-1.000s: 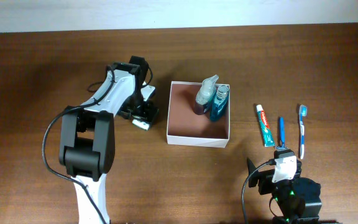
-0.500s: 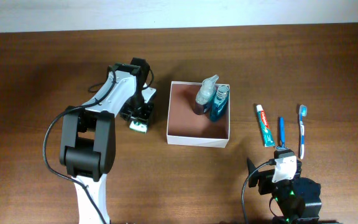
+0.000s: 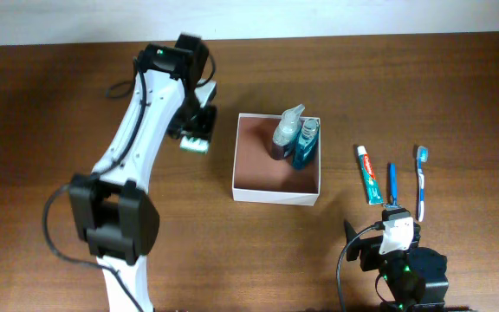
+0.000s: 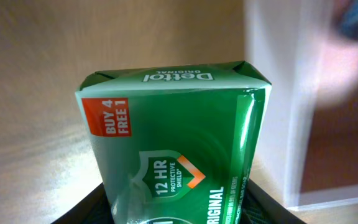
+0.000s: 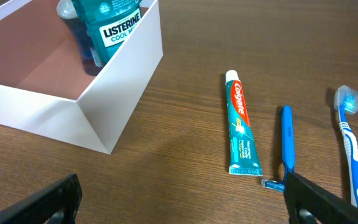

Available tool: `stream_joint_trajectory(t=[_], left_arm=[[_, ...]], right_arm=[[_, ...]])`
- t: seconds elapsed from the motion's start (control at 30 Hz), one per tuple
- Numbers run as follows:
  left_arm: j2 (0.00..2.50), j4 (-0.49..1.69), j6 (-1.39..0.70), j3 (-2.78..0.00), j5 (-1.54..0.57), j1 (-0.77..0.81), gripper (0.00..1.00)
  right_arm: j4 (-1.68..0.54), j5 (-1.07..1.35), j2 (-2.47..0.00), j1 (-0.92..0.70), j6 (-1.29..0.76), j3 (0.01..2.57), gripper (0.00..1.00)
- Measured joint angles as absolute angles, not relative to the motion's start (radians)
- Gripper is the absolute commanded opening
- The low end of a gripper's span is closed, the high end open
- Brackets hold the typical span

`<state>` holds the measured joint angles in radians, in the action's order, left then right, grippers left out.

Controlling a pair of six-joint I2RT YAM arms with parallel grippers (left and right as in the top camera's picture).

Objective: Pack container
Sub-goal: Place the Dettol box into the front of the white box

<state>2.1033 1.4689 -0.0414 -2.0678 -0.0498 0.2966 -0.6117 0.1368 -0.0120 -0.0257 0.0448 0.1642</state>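
The container (image 3: 275, 196) is a square white-walled box with a pinkish-brown inside at the table's middle; it also shows in the right wrist view (image 5: 98, 106). A spray bottle (image 3: 288, 130) and a blue mouthwash bottle (image 3: 304, 145) stand in its far right corner. My left gripper (image 3: 195, 139) is shut on a green-and-white soap carton (image 4: 173, 143), held just left of the container's far left corner. My right gripper (image 5: 185, 205) is open and empty near the front right.
A toothpaste tube (image 3: 369, 174), a blue razor and a blue toothbrush (image 3: 421, 180) lie side by side right of the container. They also show in the right wrist view: tube (image 5: 241, 130), razor (image 5: 287, 138), toothbrush (image 5: 349, 146).
My left arm has stretched out and carried the soap carton away from me, up along the container's left side. The right arm has not moved.
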Motion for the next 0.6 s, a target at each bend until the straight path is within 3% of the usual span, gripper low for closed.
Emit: stream_joint_trajectory(t=[0.2,0.27,0.6], left_arm=[[2.027,1.395,-0.176,-2.101,-0.058,0.436,0.27],[2.036,1.368,-0.22,-2.098,-0.064,0.474,0.33],[2.159,1.277,-0.361,-2.032,-0.065,0.568,0.44]], right_arm=[[-0.612,0.137,-0.012,-0.026,0.046,0.164,0.99],[-0.611,0.137,-0.012,-0.026,0.045,0.164,0.99],[-0.612,0.137,-0.012,-0.026,0.046,0.164,0.99]])
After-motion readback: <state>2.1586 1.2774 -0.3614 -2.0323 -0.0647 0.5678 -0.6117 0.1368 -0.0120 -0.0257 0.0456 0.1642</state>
